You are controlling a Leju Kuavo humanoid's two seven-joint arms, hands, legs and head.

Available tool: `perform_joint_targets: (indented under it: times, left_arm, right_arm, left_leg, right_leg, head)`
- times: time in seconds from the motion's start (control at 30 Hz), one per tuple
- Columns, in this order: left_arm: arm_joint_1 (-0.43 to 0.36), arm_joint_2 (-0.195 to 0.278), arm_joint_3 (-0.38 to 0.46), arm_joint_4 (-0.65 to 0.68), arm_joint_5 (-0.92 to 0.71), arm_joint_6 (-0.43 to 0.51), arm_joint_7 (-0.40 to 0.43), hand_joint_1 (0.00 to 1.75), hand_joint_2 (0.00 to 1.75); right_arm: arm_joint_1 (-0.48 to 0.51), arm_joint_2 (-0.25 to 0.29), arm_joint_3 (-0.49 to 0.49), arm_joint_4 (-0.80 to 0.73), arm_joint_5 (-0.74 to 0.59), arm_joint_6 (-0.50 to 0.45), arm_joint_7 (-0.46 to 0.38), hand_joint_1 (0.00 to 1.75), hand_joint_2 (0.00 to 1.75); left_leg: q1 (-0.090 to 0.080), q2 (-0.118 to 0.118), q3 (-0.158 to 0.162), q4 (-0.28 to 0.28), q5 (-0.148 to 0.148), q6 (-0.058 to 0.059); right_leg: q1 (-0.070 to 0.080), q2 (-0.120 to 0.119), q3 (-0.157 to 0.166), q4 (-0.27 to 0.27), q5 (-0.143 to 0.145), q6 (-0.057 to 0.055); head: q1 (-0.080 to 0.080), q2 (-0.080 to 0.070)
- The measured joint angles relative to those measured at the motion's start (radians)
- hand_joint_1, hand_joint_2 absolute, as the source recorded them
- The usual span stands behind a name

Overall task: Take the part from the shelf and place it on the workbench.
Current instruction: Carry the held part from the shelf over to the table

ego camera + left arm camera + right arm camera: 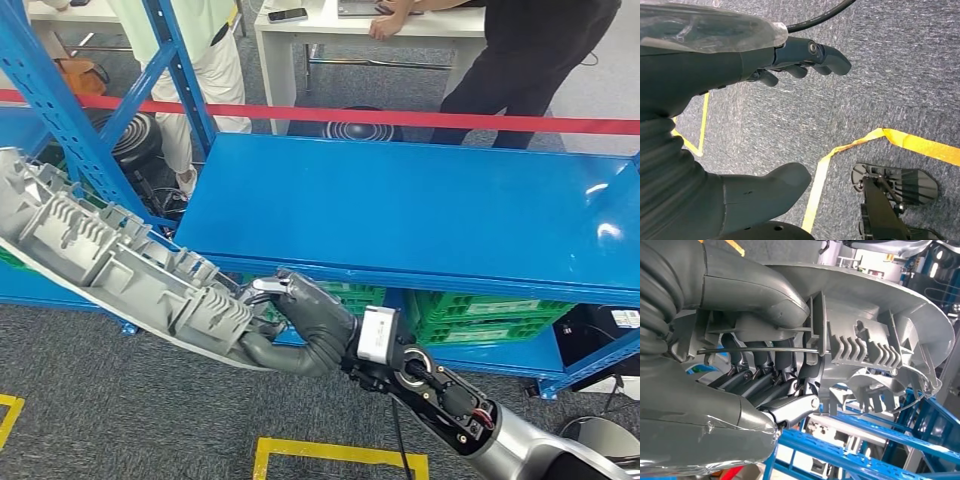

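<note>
Head view: right robot hand (302,318) grips one long grey ribbed part (113,260) at its near end, lower centre of frame. The part's long axis runs from the hand diagonally up to the left edge, so nearly all its length lies left of the hand, overhanging the grey carpet in front of the blue shelf (423,210). It appears carried free of the shelf top, not resting on it.

Right wrist view: thumb on one face, fingers (757,375) curled behind a rib of the part (874,340); firm wrap.

Left wrist view: left robot hand (753,120) holds nothing, fingers apart, thumb well clear of them, over carpet and yellow floor tape (851,145).

Count: one part, one shelf, green crates (483,315) on its lower level, two people beyond the red barrier tape (423,118).

Judgement: pick done; carry and set-down remain. No worktop identified with certainty. The long overhang makes the far tip the clearance risk when turning.
</note>
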Motion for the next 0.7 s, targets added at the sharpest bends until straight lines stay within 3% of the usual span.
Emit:
perform_joint_targets:
  times: [0.7]
  left_arm:
    - [0.0,0.0,-0.014,0.0,0.007,-0.002,0.0,0.0,1.75]
  right_arm:
    - [0.001,0.002,0.014,0.033,-0.031,0.018,-0.021,1.75,1.75]
  left_leg:
    - [-0.001,0.0,0.0,0.0,-0.001,0.0]
  right_leg:
    - [0.0,0.0,0.0,-0.001,0.0,0.0]
  head:
    - [0.0,0.0]
